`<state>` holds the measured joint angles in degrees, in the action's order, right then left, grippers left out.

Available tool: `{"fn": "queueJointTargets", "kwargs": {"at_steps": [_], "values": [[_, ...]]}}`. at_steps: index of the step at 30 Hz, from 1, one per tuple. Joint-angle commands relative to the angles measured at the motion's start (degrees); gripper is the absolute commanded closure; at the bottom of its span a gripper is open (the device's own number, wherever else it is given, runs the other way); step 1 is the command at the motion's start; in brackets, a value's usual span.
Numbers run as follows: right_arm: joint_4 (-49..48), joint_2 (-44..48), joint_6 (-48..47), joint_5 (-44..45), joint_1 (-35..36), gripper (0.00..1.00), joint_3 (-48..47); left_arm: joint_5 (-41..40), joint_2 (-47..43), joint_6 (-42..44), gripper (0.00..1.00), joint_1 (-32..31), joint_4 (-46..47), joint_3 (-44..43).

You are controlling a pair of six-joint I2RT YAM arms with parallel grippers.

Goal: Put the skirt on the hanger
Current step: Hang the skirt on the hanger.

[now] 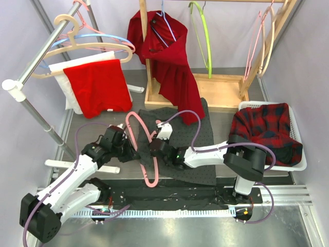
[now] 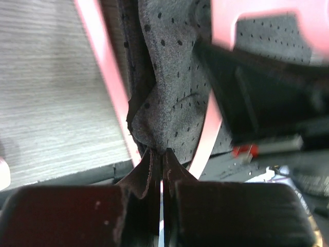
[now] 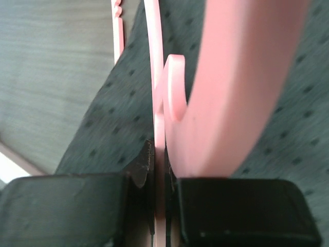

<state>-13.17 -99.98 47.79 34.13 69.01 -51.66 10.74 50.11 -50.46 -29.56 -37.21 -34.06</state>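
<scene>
- At table centre, skirt point(image 1: 204, 172) lies spread, hanger point(image 1: 148, 172) over its 9 o'clock edge.
- Left gripper point(image 2: 162, 190) clenched on a bunched skirt fold.
- Right gripper point(image 3: 163, 185) clamped on hanger's thin bar, at 3 o'clock of the left one.

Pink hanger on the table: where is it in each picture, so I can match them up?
Top external: the pink hanger lies in the lower centre.
Left wrist: its thin bar runs down the left, with another part at the top right.
Right wrist: its big curve fills the upper right.
Shared landmark: the dotted skirt, touching the hanger.
</scene>
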Motion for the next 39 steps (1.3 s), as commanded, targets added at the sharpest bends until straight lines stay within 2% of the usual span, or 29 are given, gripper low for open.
{"fn": "queueJointTargets", "kwargs": {"at_steps": [1,11,16,17,18,20,25,30,34,39], "values": [[4.20,1.72,-7.53,1.12,-2.48,0.99,-1.34,3.67,-1.76,2.12,1.00,-0.15,-3.48,-2.06],[7.37,0.67,-12.90,-2.93,-8.28,0.99,-5.12,8.24,-4.14,1.42,1.00,-0.49,-0.94,3.46],[7.89,0.93,-12.90,-1.87,-9.25,0.99,-5.38,5.79,-1.68,-0.87,1.00,-1.55,1.00,5.32],[7.90,0.93,-12.90,-1.87,-9.33,0.99,-5.56,4.04,-1.16,-0.96,0.96,-1.64,0.83,5.15],[8.16,0.93,-12.90,-1.87,-9.34,0.99,-5.64,2.98,0.07,-1.05,0.83,-1.64,0.65,5.06],[8.51,0.76,-12.81,-1.87,-9.34,0.99,-6.00,-1.22,1.39,-1.31,0.51,-1.64,0.48,3.75],[8.69,1.37,-11.84,-1.70,-9.42,0.99,-5.21,-6.17,7.35,-1.58,0.19,-0.16,4.50,-1.26],[8.60,2.07,-10.62,-1.96,-9.34,0.99,-4.33,-7.14,16.41,0.18,0.20,4.16,12.66,-8.38],[8.86,2.25,-9.74,-2.22,-9.34,0.99,-4.06,-4.77,25.63,0.18,0.35,5.21,18.04,-11.46],[9.74,2.69,-8.77,-1.00,-9.42,0.99,-3.98,-4.41,34.42,0.10,0.46,6.00,22.53,-11.64]]}}
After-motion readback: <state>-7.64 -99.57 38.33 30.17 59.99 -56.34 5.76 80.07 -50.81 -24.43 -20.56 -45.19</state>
